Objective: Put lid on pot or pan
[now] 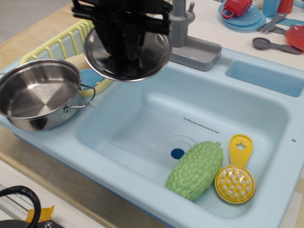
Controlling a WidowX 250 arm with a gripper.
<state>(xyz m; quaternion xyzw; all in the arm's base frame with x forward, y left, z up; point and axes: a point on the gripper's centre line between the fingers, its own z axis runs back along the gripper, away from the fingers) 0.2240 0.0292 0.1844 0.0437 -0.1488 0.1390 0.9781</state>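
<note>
The shiny steel pot (35, 97) stands open on the left edge of the light blue sink, wire loop handle toward the basin. My black gripper (124, 47) comes down from the top and is shut on the knob of the round steel lid (152, 59). The lid hangs level in the air, above the sink's left rim and the dish rack, just right of and above the pot. The knob and my fingertips are hidden by the gripper body.
A yellow dish rack (61, 45) with cups sits behind the pot. The sink basin (142, 126) holds a green bumpy vegetable (195, 168) and a yellow brush (235, 178). A grey faucet (183, 33) stands behind. Dishes lie at the back right.
</note>
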